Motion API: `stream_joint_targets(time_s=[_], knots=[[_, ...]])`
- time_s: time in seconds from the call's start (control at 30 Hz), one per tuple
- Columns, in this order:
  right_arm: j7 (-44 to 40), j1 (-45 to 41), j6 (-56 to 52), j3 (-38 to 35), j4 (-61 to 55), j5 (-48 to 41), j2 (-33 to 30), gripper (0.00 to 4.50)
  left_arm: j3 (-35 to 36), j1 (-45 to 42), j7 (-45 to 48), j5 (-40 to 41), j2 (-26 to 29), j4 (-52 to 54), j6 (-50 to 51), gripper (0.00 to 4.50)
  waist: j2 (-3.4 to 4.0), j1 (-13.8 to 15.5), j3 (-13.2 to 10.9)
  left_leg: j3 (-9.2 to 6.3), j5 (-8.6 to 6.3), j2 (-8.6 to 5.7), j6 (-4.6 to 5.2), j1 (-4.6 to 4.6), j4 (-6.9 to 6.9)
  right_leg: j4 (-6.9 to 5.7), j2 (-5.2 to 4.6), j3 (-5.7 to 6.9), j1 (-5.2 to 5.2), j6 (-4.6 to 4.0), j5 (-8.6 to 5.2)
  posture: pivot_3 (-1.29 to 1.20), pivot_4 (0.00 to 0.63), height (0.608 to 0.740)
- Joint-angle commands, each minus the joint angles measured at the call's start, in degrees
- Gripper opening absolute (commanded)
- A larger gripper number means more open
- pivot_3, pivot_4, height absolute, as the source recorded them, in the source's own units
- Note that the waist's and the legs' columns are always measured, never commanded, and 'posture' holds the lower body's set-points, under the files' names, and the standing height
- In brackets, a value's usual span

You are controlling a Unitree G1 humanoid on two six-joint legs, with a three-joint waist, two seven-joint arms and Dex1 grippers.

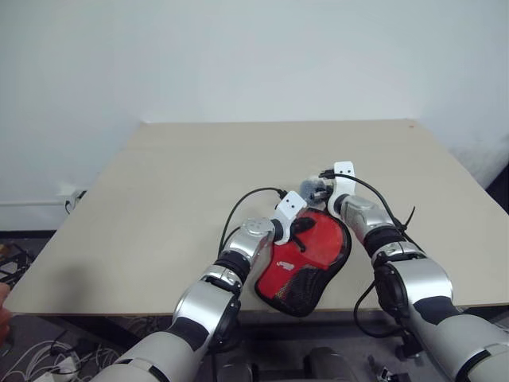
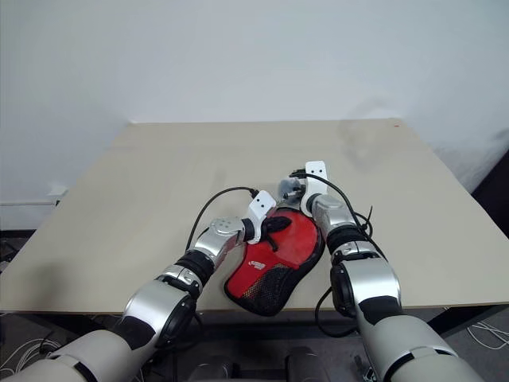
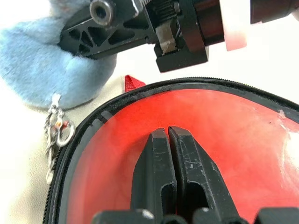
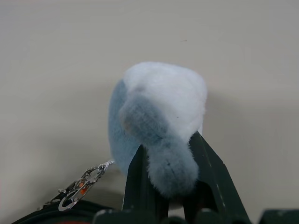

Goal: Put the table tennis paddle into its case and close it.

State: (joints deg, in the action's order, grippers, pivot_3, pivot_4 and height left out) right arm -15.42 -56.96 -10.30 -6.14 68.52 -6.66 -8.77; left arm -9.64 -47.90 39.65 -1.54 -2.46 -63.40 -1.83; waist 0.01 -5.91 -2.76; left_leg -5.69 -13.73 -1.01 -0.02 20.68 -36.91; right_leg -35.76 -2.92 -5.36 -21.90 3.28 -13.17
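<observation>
Two grippers meet over your case (image 1: 306,261), which lies flat near the front edge of the table (image 1: 159,199), just right of the middle. Its long axis runs on a diagonal: the round, wide end points away toward the far right, and the narrower end with the black mesh patch points back toward the near left, almost at the table's edge. Your left gripper (image 3: 168,133) has its two black fingers pressed together with nothing between them, tips resting on the red top of the case. Your right gripper (image 4: 169,156) is clamped on a fluffy pale blue plush charm (image 4: 156,121) at the case's far end; a small silver chain and clasp (image 3: 58,135) hangs from the plush beside the black zip edge. You cannot tell whether the paddle is inside. The tabletop is plain beige, set against a white wall (image 1: 254,56), with loose cables (image 1: 40,354) on the floor at the near left.
</observation>
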Motion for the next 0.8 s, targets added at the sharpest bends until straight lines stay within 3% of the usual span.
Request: stream_joint_targets(time_s=[0.03,0.4,0.8], knots=[[3.21,-1.65,2.09,-1.56,-1.65,0.55,-3.26,0.03,-1.21,3.22,-0.87,-2.55,0.67,-4.41,3.17,0.0,0.0,0.02,0.0,-0.02,0.0,-0.02,0.0,0.0,0.0,0.01,-0.01,-0.01,0.01,0.0,0.0,0.0,0.0,0.74],[5.32,0.0,1.79,-0.37,-3.54,2.97,-7.95,0.03,-1.13,2.89,-1.13,-2.62,0.46,-4.81,3.06,0.0,0.0,0.01,-0.01,-0.04,0.02,-0.12,0.04,0.03,0.0,0.06,-0.06,-0.05,0.04,0.0,0.0,0.0,0.0,0.74],[-3.73,8.68,-3.96,5.42,-18.56,7.07,-15.25,0.03,-1.14,2.67,-1.29,-2.64,0.14,-4.98,2.96,0.0,0.0,0.15,-0.04,-0.09,0.03,-0.25,0.05,0.11,-0.01,0.11,-0.16,-0.06,0.05,0.02,-0.02,0.0,0.0,0.74]])
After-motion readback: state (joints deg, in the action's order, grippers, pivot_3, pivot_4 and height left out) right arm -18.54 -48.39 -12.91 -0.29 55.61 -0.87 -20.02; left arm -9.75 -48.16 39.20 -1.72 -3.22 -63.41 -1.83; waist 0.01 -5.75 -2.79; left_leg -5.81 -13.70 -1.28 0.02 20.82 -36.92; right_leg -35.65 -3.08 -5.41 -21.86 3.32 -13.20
